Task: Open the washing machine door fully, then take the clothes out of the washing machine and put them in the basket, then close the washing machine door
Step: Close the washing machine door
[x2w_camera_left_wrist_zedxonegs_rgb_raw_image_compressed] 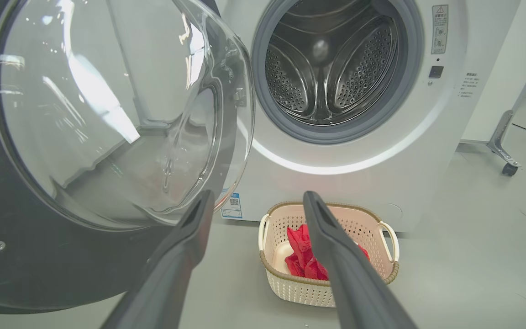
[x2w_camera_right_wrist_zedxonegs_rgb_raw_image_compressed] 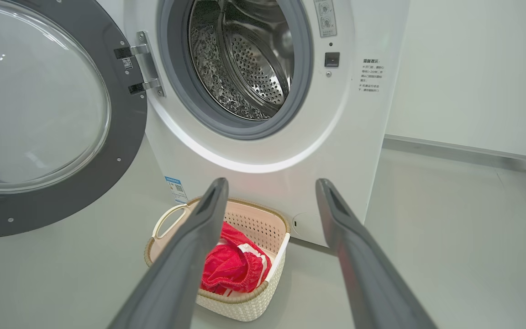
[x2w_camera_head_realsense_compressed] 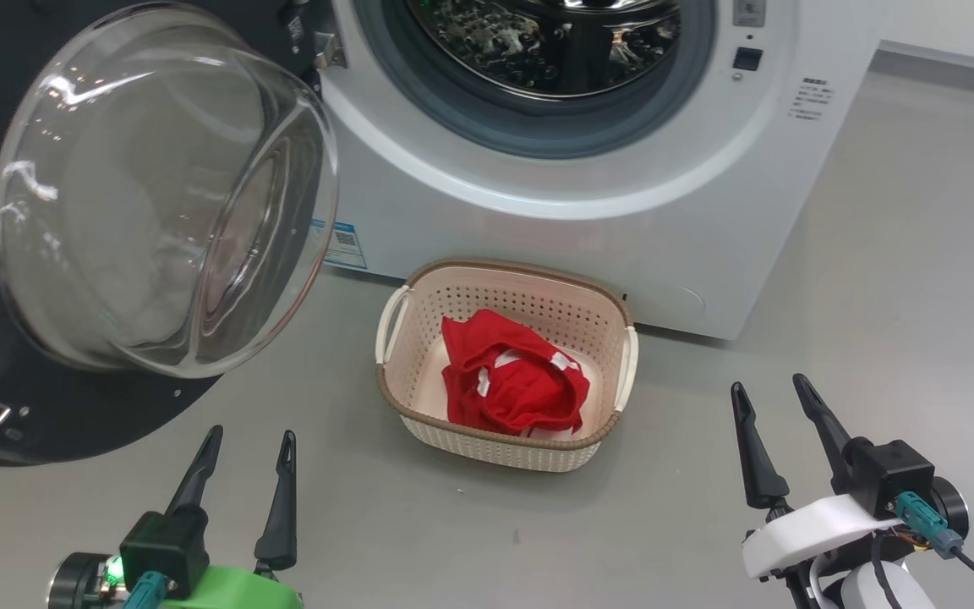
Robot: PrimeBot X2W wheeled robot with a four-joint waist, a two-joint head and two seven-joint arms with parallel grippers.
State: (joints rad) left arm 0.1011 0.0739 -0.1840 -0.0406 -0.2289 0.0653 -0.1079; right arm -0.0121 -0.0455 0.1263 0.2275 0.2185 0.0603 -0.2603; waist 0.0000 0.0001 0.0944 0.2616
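Left gripper point(x2w_camera_head_realsense_compressed: 250, 436): fingers spread, empty; right gripper point(x2w_camera_head_realsense_compressed: 768, 385): fingers spread, empty | basket point(x2w_camera_head_realsense_compressed: 521, 269): on floor against washing machine point(x2w_camera_head_realsense_compressed: 538, 237); holds red garment point(x2w_camera_head_realsense_compressed: 512, 381) | door point(x2w_camera_head_realsense_compressed: 157, 194): swung wide open | drum point(x2w_camera_left_wrist_zedxonegs_rgb_raw_image_compressed: 327, 68): no clothes visible | judged status: unloading done; door closing remains

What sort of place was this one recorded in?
Likely a lab or test room staged for laundry, not a home: a white front-loading washing machine on bare grey floor by plain white walls, a castered metal frame leg, a basket holding a red garment.
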